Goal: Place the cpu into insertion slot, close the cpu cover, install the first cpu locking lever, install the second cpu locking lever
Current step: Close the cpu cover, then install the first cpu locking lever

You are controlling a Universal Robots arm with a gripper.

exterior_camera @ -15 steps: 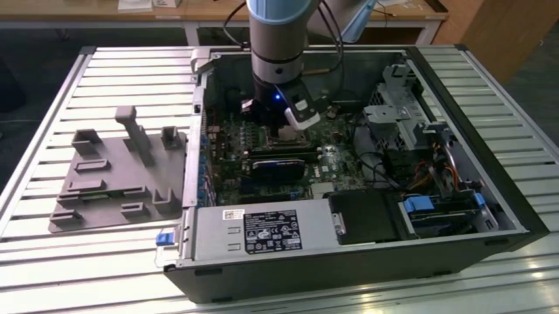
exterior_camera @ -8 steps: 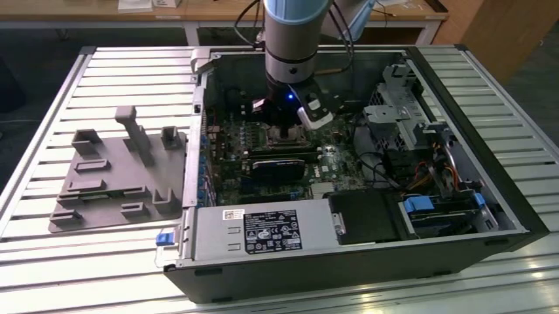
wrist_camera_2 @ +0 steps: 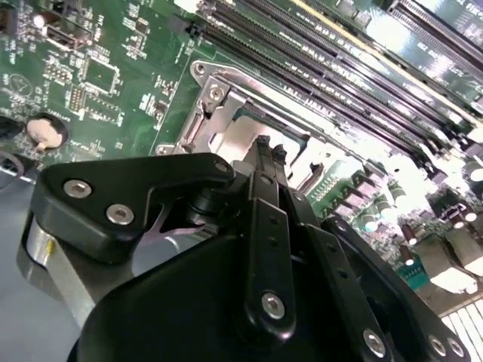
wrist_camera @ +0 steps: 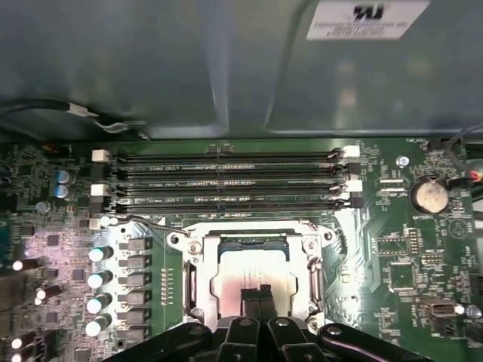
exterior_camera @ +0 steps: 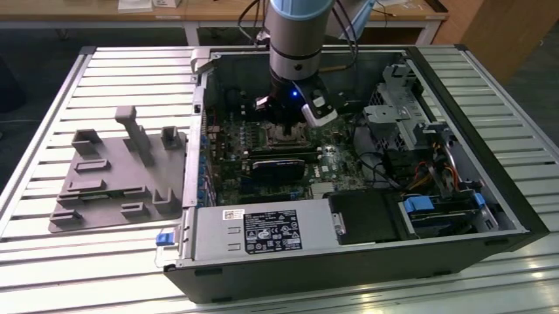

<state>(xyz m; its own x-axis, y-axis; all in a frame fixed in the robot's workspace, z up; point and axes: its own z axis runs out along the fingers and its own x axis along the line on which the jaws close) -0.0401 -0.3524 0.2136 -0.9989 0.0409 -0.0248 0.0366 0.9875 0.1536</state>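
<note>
My gripper (wrist_camera: 255,292) has its slim black fingers pressed together with nothing pinched, tips on or just above the cpu (wrist_camera: 253,271). That flat, matte silver-beige square lies level in the insertion slot (wrist_camera: 179,243), edges parallel to the long memory slots (wrist_camera: 226,181). The shiny cpu cover (wrist_camera: 311,277) frames it on the green circuit board (wrist_camera: 392,256).

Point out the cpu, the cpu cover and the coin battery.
cpu (wrist_camera: 253,268), first wrist view, on its bare metal top.
cpu cover (wrist_camera: 198,264), first wrist view, on the frame's side bar.
coin battery (wrist_camera: 429,194), first wrist view, on its round face.
</note>
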